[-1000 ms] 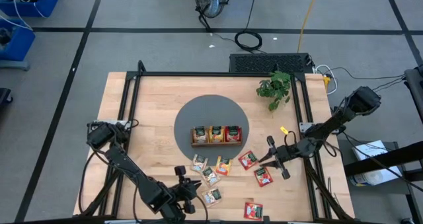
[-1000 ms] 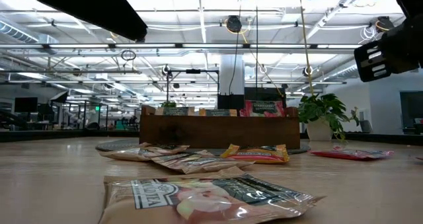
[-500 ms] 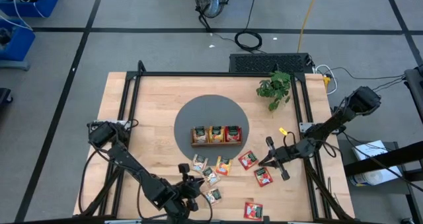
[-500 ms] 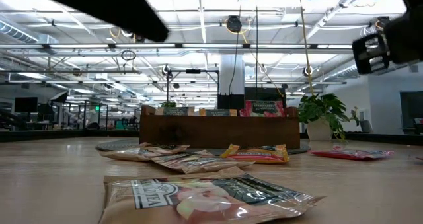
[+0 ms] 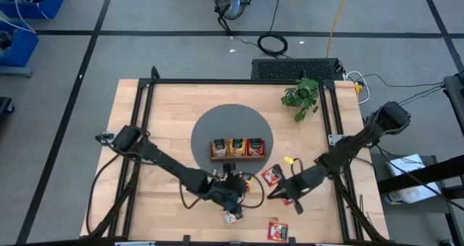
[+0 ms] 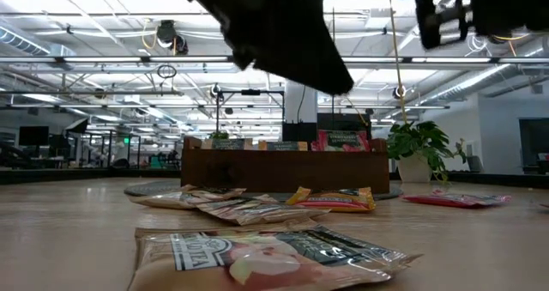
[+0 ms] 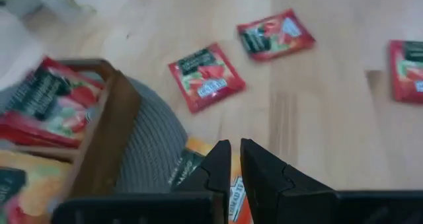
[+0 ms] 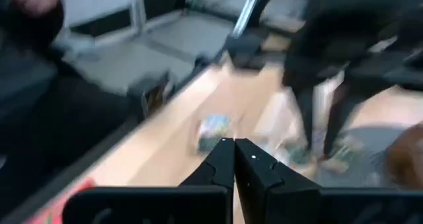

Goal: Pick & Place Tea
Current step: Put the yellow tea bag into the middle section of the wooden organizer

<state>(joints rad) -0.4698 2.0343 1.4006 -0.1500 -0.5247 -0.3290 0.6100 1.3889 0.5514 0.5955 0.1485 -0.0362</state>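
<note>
On the high view, you find the left arm reaching across the counter [image 5: 145,115] from its left edge, with the left gripper [image 5: 233,186] over the loose packets just in front of the tray [image 5: 237,149]. In the left wrist view its fingers [image 7: 218,164] stand nearly together with a thin gap, and nothing is seen between them; below them lies an orange packet [image 7: 234,191] at the mat [image 7: 149,154] edge. Note the tray on the round grey mat at counter centre, with packets standing in all three compartments. Loose tea lies in front of the tray: a pale packet [image 5: 231,218] near the front edge, a red packet [image 5: 271,175] just right of the left gripper, and another red packet [image 5: 278,231] at the front edge. The right arm comes in from the right edge; the right gripper [image 5: 284,194] hangs beside the red packet, fingers [image 8: 221,159] pressed together and empty in the right wrist view. A plant [image 5: 301,97] stands at the rear right.
</note>
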